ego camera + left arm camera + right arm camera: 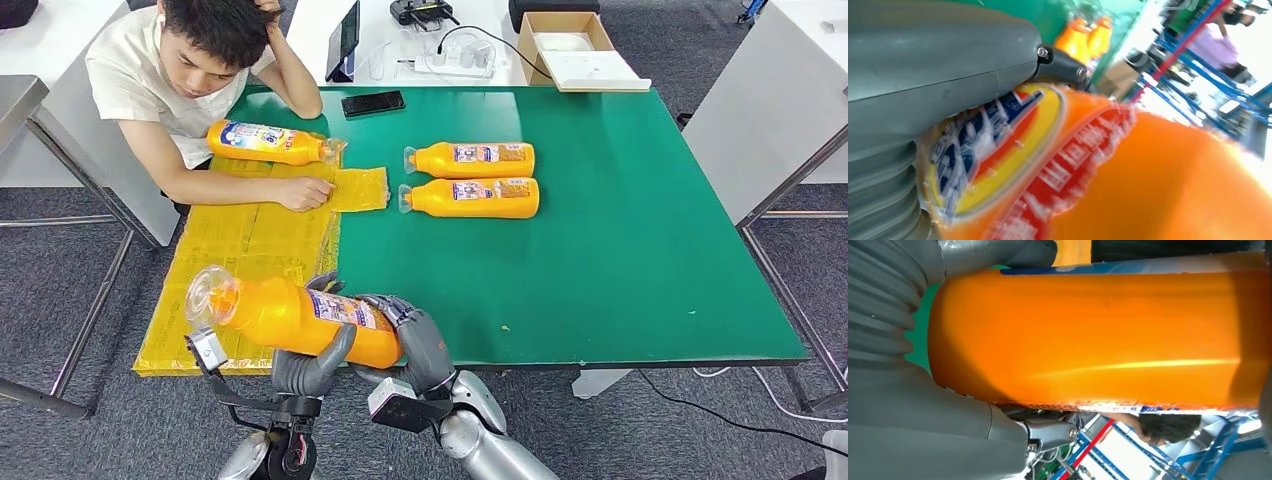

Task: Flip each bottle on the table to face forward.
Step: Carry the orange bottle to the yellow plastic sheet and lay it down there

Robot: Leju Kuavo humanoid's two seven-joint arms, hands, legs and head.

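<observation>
bottle (300, 318) lies sideways above the counter's (620, 250) near left edge; you have both the left robot hand (312, 368) and the right robot hand (418, 338) clamped around it.

The label of the held bottle (1058, 165) is smeared by blur in the left wrist view, its cap end is cut off in the right wrist view, and the print on the two far bottles (470, 178) is too small to be read.
</observation>
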